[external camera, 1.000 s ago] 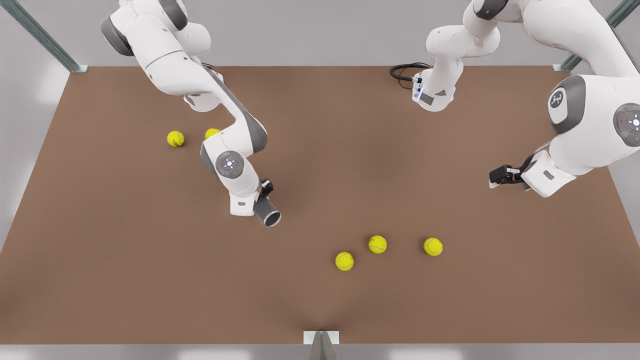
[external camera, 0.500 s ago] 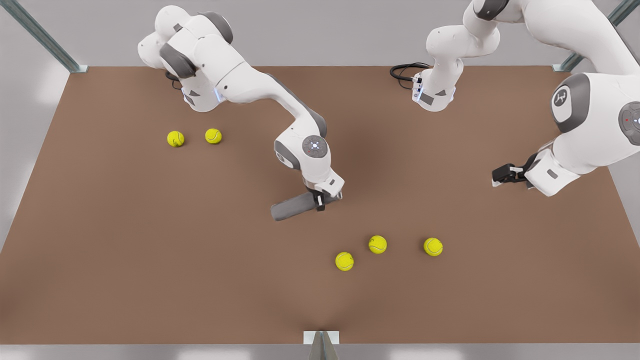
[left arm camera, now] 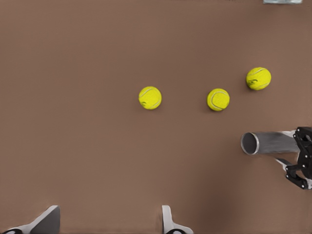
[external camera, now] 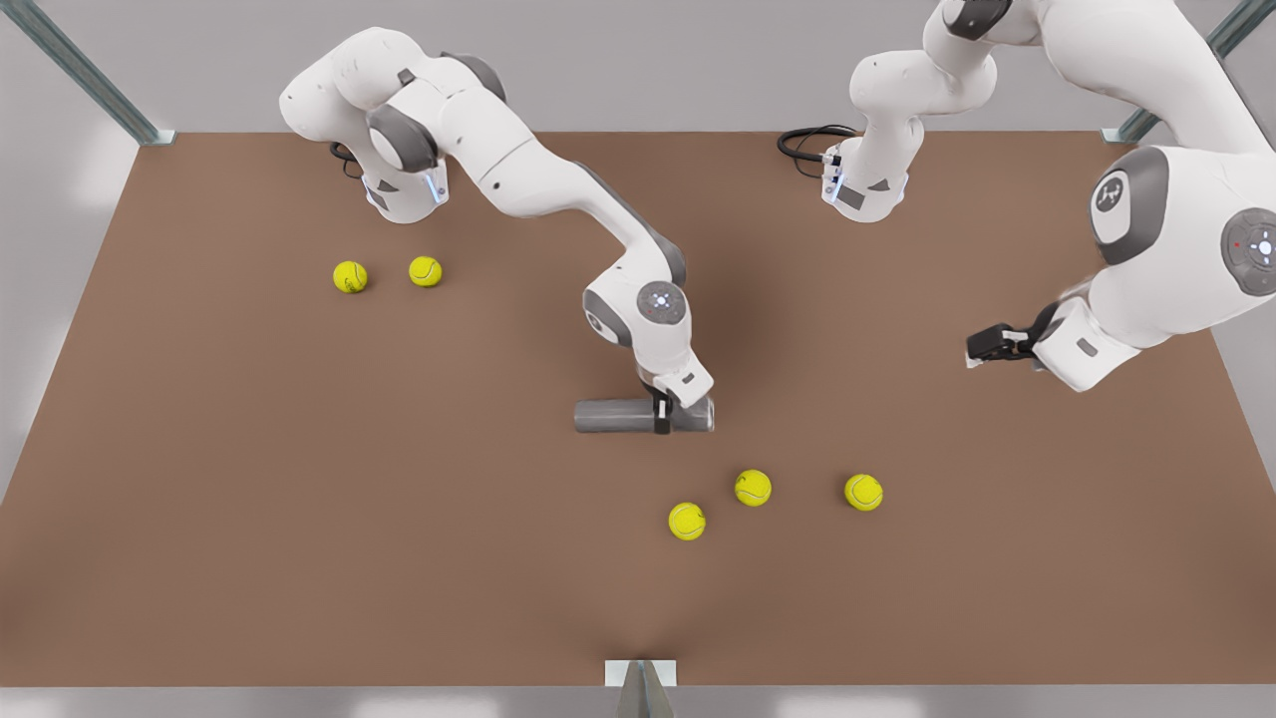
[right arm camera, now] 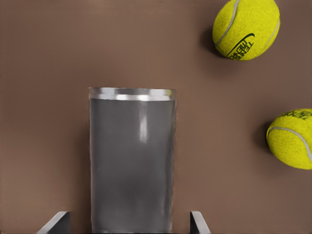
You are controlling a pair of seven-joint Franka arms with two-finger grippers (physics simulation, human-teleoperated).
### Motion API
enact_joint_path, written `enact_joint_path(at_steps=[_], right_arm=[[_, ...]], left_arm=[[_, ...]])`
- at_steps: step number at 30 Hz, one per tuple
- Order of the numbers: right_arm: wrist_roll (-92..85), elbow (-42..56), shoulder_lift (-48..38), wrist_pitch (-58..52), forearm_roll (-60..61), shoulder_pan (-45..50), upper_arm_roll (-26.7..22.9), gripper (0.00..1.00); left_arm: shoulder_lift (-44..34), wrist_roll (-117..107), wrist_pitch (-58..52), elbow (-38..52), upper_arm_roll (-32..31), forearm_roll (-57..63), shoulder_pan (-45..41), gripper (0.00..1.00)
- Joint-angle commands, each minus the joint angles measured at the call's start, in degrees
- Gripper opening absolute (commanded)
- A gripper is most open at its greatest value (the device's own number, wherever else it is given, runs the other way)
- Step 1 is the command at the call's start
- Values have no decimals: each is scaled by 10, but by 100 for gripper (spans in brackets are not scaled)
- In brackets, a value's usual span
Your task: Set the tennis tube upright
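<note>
Right gripper: mid-table in the front view; fingers open on either side of the tube, pointing down onto it
Tube: grey cylinder lying horizontal, at or just above the table; whether it touches the surface cannot be told; straddled by the open fingers toward the end on the front view's right; open rim faces the left wrist camera
Left gripper: raised near the table edge on the front view's right, well apart from the tube; fingers spread, grasping nothing; this arm waits
Balls: three near the tube on its camera side; two far off at the front view's left
Task status: judged not done; tube not yet upright
Risk, slip: a hold here would sit off-centre; the longer free end could swing down and the smooth wall twist between the pads during tilting
Risk, topple: a slim tube released slightly off vertical could fall over
Risk, collision: a swinging end could strike the nearest ball and scatter it
</note>
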Motion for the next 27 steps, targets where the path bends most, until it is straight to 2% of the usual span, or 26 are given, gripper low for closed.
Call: enact_joint_path(at_steps=[1,2,4,6,7,8,9,10,13,14,15,19,21,27], right_arm=[[0,-5,-15,-2,2,0,1,100],[0,-37,-65,-9,3,0,2,100],[0,-121,-186,-53,9,-24,5,100],[0,-223,-316,-89,37,-126,7,100],[1,-238,-347,-116,39,-195,16,100],[6,-236,-360,-156,56,-263,18,100],[27,-231,-365,-190,58,-331,17,100],[82,-219,-367,-239,57,-378,17,100],[219,-219,-415,-283,28,-431,10,100],[252,-220,-421,-305,8,-489,36,100],[262,-216,-428,-315,-21,-550,88,100],[278,-209,-418,-307,-43,-557,84,100],[276,-164,-409,-317,-45,-561,82,100],[274,-167,-397,-313,-39,-568,85,100]], left_arm=[[10,0,0,-1,0,-193,10,99],[39,0,2,-2,1,-304,21,100],[111,7,25,-3,-2,-397,13,100],[100,11,136,-81,-21,-399,-29,99],[84,36,254,-160,-90,-404,-7,99],[84,57,328,-206,-151,-433,28,99],[91,79,395,-231,-176,-446,28,99],[116,129,418,-235,-182,-461,26,99],[171,196,443,-230,-182,-484,22,99],[184,198,441,-229,-183,-491,21,99],[202,200,441,-227,-184,-500,19,99],[245,247,439,-218,-185,-501,13,99],[253,259,443,-219,-194,-502,0,99],[290,306,448,-215,-194,-502,-1,99]])
